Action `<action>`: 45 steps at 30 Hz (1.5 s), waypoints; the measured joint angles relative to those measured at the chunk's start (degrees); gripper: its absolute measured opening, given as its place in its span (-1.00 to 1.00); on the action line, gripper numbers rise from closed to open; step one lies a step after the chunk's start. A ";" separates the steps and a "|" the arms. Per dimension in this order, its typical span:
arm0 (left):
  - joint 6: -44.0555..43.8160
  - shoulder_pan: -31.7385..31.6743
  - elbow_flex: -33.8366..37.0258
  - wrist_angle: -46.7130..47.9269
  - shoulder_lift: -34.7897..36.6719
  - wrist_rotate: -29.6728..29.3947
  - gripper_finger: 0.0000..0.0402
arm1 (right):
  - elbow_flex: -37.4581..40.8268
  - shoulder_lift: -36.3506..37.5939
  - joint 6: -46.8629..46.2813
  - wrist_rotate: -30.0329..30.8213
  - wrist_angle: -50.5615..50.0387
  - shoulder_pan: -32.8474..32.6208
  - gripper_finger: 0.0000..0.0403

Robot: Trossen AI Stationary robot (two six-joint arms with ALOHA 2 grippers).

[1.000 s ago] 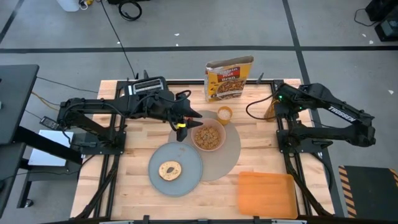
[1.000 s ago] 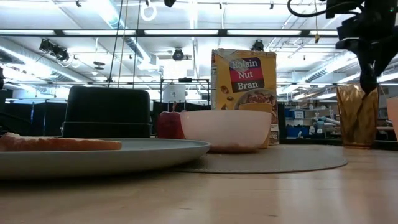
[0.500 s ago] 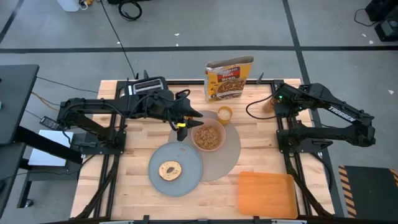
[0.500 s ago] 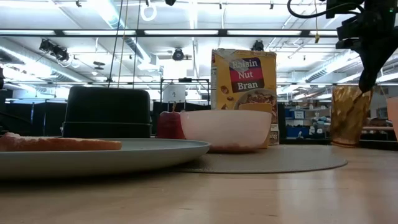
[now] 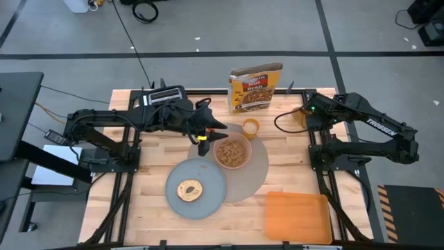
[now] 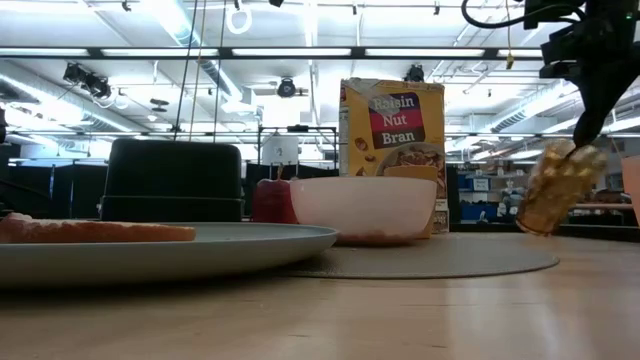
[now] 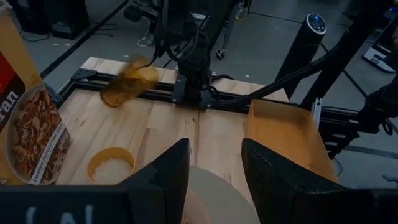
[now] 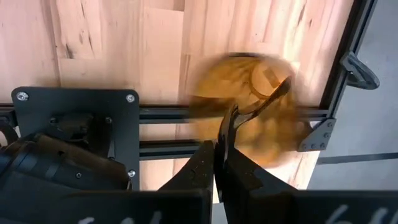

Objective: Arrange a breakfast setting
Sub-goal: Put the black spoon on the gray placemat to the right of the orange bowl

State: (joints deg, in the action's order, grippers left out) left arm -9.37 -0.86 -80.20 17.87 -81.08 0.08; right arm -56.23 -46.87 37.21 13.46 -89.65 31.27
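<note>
Clenched on the rim of the amber glass [image 8: 249, 118], the right gripper [image 8: 221, 158] is pinching one wall of it between both fingers, at the far right corner of the table. The glass is hanging tilted from that pinch, rim up toward the jaws and base swinging out toward the left; it is blurring in every view, so I am not telling whether the base is touching the wood. I am judging the pickup as under way and the carry as what comes next. What I am watching is the direction: the taupe mat [image 5: 260, 167] is lying to the left of these jaws and a little nearer, with the pink bowl [image 5: 232, 153] sitting on it and the small orange cup [image 5: 250, 126] at its far edge. The right arm is plainly the closer one for this. The left gripper [image 5: 202, 142] is hovering just left of the bowl, fingers standing apart with nothing that I can see between them. The grey plate [image 5: 208, 184] with the bagel [image 5: 189, 189] is overlapping the mat's near left edge, and the red apple [image 6: 272, 198] is showing behind the bowl.
</note>
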 joint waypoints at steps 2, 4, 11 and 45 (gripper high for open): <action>0.12 -0.16 0.00 -0.03 0.00 -0.02 -0.23 | -0.01 0.00 -0.02 0.11 -0.11 0.00 -0.90; 0.15 -0.57 0.00 -0.04 0.00 0.00 -0.23 | -0.68 -0.04 -0.07 0.23 -0.23 0.00 -0.91; 0.14 -1.34 0.00 -0.07 0.00 0.00 -0.23 | -8.60 -1.33 -1.26 -0.43 -0.36 0.00 -0.91; 2.56 -1.14 -0.04 -2.18 -1.37 0.04 -0.23 | -13.00 -7.65 -10.47 -4.74 -0.35 3.54 -0.92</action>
State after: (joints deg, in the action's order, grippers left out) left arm -6.81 -2.00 -80.25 15.69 -82.45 0.12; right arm -69.23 -54.52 26.74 8.73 -90.00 34.81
